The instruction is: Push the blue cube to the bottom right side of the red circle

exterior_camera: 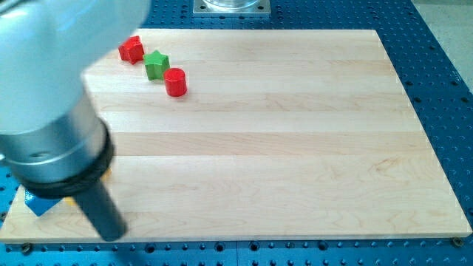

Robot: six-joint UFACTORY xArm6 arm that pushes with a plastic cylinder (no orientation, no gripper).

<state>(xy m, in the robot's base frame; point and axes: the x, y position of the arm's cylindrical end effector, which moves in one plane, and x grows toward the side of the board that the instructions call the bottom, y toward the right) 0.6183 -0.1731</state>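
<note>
The red circle (176, 81) is a short red cylinder near the view's top left of the wooden board (295, 148). The blue cube (40, 204) shows only as a blue corner at the view's bottom left, mostly hidden under the arm's large grey body (44, 111). My tip (111, 235) is at the end of the dark rod, near the board's bottom edge, just right of the blue cube. A sliver of a yellow or orange block (106, 174) peeks out beside the arm's black collar.
A green star block (156, 64) touches the red circle's upper left. A red star-like block (132, 49) lies just beyond it. Blue perforated table (443, 66) surrounds the board. A metal base plate (230, 7) sits at the view's top.
</note>
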